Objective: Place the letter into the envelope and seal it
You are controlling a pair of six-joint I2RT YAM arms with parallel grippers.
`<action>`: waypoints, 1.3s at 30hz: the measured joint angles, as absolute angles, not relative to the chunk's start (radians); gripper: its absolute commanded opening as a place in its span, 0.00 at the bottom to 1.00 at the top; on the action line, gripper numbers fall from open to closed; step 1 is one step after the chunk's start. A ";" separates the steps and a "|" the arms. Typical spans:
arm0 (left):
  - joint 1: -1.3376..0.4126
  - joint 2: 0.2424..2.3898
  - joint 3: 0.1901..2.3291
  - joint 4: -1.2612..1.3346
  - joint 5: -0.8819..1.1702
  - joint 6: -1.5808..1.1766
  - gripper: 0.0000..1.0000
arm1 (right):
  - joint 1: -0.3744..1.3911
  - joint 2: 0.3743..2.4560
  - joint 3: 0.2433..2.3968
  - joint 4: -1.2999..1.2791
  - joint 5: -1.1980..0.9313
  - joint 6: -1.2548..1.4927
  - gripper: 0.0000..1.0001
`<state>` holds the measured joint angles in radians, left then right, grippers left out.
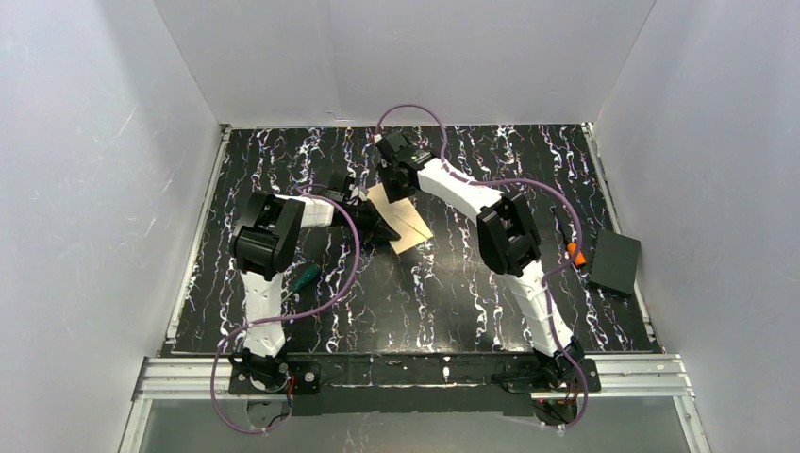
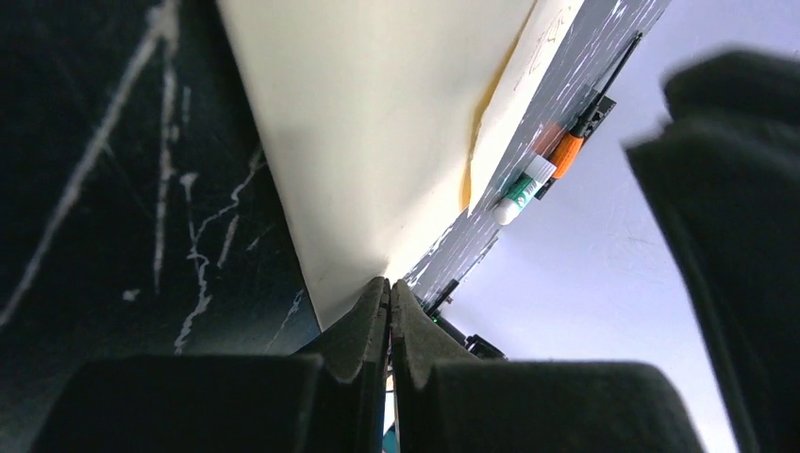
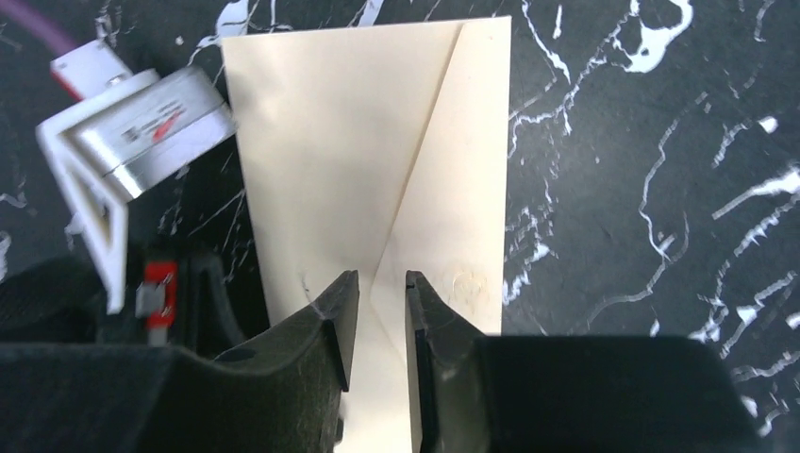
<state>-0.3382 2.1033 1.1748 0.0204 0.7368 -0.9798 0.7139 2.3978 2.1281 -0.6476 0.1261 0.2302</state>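
Observation:
The white envelope (image 1: 404, 223) lies flat at the table's middle, its triangular flap folded down over the body in the right wrist view (image 3: 377, 160). My left gripper (image 1: 375, 226) is shut on the envelope's left edge; in the left wrist view (image 2: 389, 283) the pads pinch the paper's (image 2: 377, 123) corner. My right gripper (image 1: 395, 192) hovers over the envelope's far end with its jaws a narrow gap apart (image 3: 382, 283), straddling the flap's crease. The letter is hidden, except for a thin tan strip (image 2: 469, 184) along one envelope edge.
A green-handled tool (image 1: 304, 276) lies by the left arm. A black box (image 1: 615, 261) and an orange-handled screwdriver sit at the right table edge; the screwdriver also shows in the left wrist view (image 2: 528, 179). White walls enclose the table.

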 measured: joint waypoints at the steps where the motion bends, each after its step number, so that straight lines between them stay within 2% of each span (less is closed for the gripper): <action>1: -0.337 2.105 1.176 0.020 0.740 -0.981 0.00 | 0.714 2.378 2.115 -0.649 0.123 0.231 0.27; 3: -0.336 2.107 1.178 0.018 0.743 -0.981 0.00 | 0.714 2.347 2.097 -0.654 0.122 0.233 0.18; 5: -0.336 2.108 1.179 0.017 0.744 -0.981 0.00 | 0.715 2.334 2.097 -0.656 0.125 0.233 0.14; 28: -0.334 2.120 1.204 -0.019 0.752 -0.974 0.00 | 0.747 2.428 2.108 -0.678 0.184 0.202 0.12; 39: -0.327 2.119 1.198 -0.007 0.746 -0.993 0.00 | 0.762 2.306 1.895 -0.605 0.203 0.159 0.10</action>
<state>-0.3271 2.1185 1.1976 -0.0071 0.7456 -0.9932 0.7616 2.3058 1.8946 -0.6052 0.2031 0.1589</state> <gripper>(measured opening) 0.008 0.100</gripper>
